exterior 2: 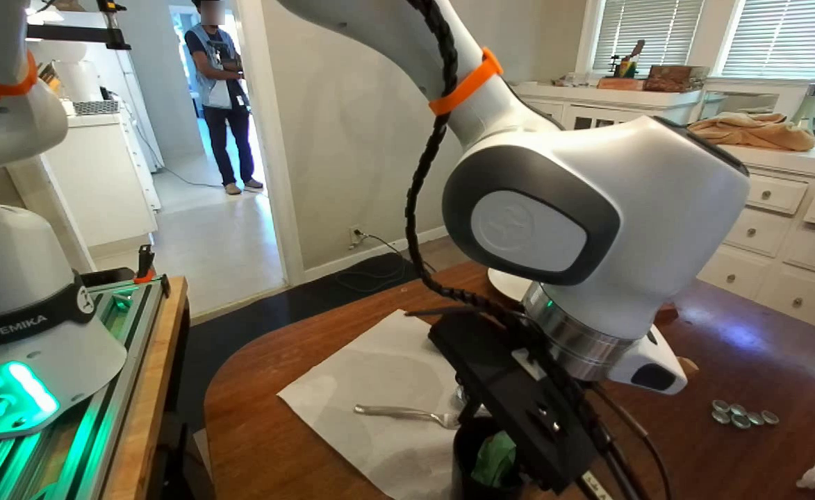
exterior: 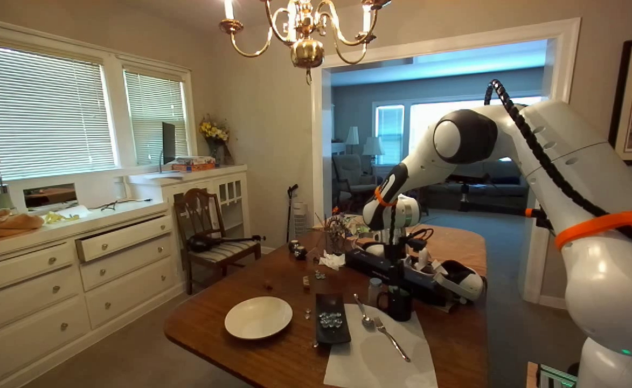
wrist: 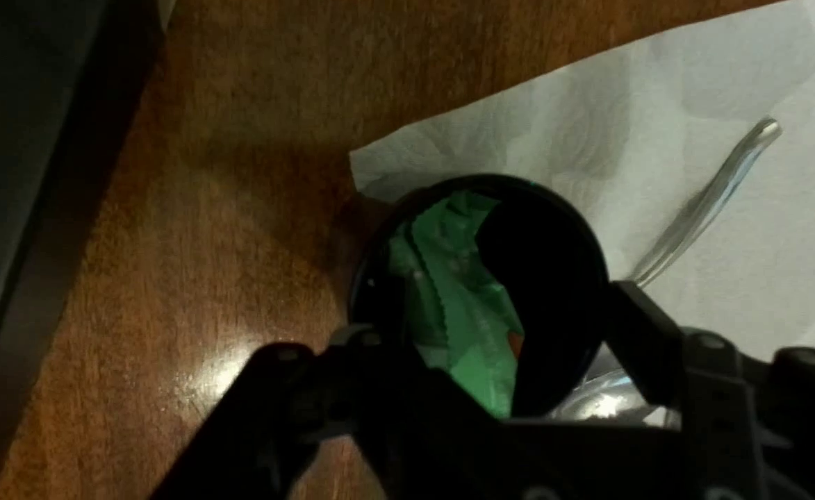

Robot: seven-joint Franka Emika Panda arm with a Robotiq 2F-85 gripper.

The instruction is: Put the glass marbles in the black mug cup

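Observation:
The black mug (exterior: 400, 306) stands on the table at the far edge of the white paper. It also shows in an exterior view (exterior 2: 465, 455) and in the wrist view (wrist: 560, 243). A green wrapper (wrist: 470, 298) lies inside it. My gripper (wrist: 508, 312) is open over the mug, with no marble visible between its fingers. The left finger overlaps the left of the mug's mouth; the right finger is at its right rim. Their depth is unclear. Several glass marbles (exterior: 331, 321) lie in a black tray (exterior: 331, 300). More marbles (exterior 2: 741, 417) lie loose on the table.
A spoon (exterior: 366, 321) and a fork (exterior: 394, 342) lie on the white paper (exterior: 380, 372) beside the mug. A small jar (exterior: 375, 290) and a long black box (exterior: 369, 265) stand close behind it. A white plate (exterior: 258, 318) is beside the tray.

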